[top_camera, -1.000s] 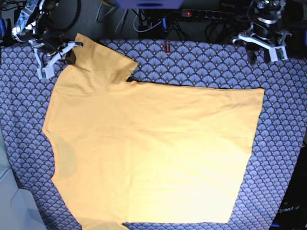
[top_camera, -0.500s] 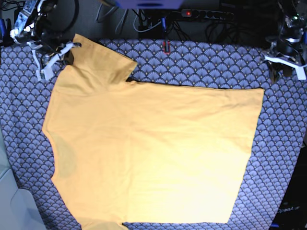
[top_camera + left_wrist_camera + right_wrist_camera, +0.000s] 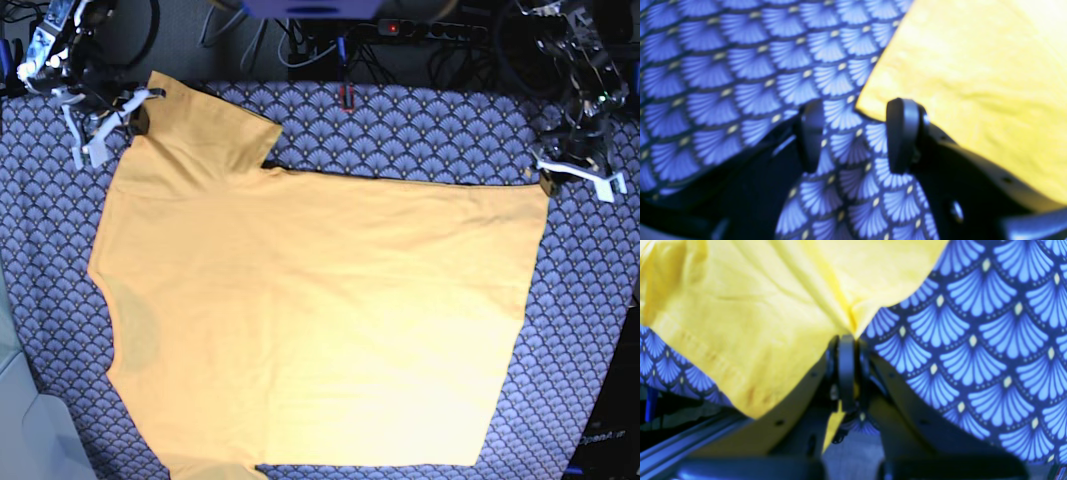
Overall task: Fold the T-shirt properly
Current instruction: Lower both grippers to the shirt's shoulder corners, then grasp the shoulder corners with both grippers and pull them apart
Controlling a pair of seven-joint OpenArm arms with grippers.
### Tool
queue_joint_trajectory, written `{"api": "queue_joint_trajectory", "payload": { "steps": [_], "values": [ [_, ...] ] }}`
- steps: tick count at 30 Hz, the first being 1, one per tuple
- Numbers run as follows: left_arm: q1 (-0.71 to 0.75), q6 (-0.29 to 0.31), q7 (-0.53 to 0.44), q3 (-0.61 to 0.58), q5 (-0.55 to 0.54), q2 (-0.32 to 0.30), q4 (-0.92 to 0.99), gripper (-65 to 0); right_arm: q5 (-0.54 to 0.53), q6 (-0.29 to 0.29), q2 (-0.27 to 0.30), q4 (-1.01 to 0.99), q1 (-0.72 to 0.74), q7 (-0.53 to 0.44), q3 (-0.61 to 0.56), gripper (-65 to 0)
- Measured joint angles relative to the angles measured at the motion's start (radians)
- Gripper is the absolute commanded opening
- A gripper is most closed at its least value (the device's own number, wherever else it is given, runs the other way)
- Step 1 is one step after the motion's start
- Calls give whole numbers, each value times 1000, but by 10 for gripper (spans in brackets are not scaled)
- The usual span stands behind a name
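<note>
The yellow-orange T-shirt point(image 3: 320, 320) lies spread flat on the blue-grey scale-patterned cloth point(image 3: 420, 130), neck to the left and hem to the right. At the back left, my right gripper point(image 3: 135, 118) is shut on the edge of the far sleeve. The right wrist view shows its jaws point(image 3: 846, 340) pinched together with the T-shirt point(image 3: 756, 306) bunched into them. My left gripper point(image 3: 550, 182) is at the far hem corner on the right. In the left wrist view it point(image 3: 857, 136) stands open over the cloth, with the T-shirt corner point(image 3: 973, 83) just ahead of one finger point(image 3: 903, 133).
A power strip point(image 3: 430, 28) and cables lie behind the table's back edge. A pale grey surface point(image 3: 25, 420) borders the cloth at the front left. Patterned cloth point(image 3: 590, 330) shows right of the hem.
My left arm came from the back right corner down toward the front, reaching the shirt's far hem corner. My right gripper stayed almost still at the sleeve.
</note>
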State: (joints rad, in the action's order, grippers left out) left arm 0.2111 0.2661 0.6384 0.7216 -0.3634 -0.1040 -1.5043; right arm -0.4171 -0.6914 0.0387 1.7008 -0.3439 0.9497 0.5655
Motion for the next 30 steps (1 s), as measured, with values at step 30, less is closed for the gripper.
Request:
{"api": "queue_joint_trajectory", "payload": {
  "steps": [30],
  "values": [
    [-53, 80, -217, -96, 64, 15, 184, -465, -3, 0, 0, -4, 0, -3, -1, -650]
  ]
}}
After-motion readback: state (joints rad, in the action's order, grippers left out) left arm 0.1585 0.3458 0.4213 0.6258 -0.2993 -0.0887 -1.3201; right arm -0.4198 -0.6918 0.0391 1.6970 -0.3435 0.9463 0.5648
